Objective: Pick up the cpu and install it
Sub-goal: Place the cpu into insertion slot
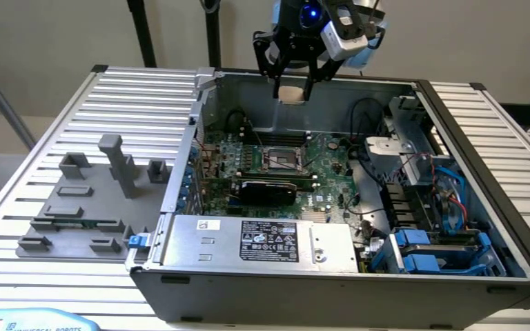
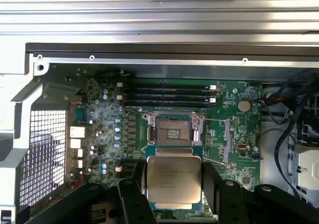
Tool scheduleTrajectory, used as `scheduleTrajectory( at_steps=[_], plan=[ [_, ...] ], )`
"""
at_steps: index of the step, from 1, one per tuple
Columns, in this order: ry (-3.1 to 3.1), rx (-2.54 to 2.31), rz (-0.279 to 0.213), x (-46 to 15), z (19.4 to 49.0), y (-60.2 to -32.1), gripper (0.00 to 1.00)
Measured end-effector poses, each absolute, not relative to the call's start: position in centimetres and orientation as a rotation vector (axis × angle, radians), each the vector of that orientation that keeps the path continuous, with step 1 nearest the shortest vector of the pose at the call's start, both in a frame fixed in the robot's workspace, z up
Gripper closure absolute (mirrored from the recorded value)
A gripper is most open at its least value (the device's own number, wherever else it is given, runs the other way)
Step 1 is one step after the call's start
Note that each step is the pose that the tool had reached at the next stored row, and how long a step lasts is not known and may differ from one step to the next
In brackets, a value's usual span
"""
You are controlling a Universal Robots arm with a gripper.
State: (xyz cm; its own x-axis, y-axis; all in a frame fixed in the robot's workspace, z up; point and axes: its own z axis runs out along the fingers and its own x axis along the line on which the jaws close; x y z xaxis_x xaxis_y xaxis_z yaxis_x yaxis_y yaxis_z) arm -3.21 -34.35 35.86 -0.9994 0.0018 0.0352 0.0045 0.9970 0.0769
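- Above the open grey metal computer case [image 1: 339, 293], in the exterior view, we find the black two-fingered gripper [image 1: 292, 87] clamped on the small flat square silver-topped cpu [image 1: 292, 94], held clear of the green motherboard [image 1: 330, 155].
- Pick-up is done. We judge installation not yet done, because the square black-framed socket [image 1: 281, 161] lies empty.
- Count, exterior view: one gripper, one cpu, one socket.
- Wrist view: the cpu [image 2: 173, 181] sits between two black fingers [image 2: 133, 196], gripped on opposite edges. The socket [image 2: 173, 132] shows unoccupied and is not touched by the cpu.
- Count, wrist view: one cpu, one socket, two fingers, one round silver coin cell [image 2: 243, 105].
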Motion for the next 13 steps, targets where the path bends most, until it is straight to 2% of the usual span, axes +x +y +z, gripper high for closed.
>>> scheduleTrajectory(
  at_steps=[5,13],
  plan=[
    [-3.104,-0.007,-0.120,-3.21,35.86,-34.35,0.45],
    [-3.095,-0.321,-0.125,-3.21,35.66,-34.35,0.45]
  ],
)
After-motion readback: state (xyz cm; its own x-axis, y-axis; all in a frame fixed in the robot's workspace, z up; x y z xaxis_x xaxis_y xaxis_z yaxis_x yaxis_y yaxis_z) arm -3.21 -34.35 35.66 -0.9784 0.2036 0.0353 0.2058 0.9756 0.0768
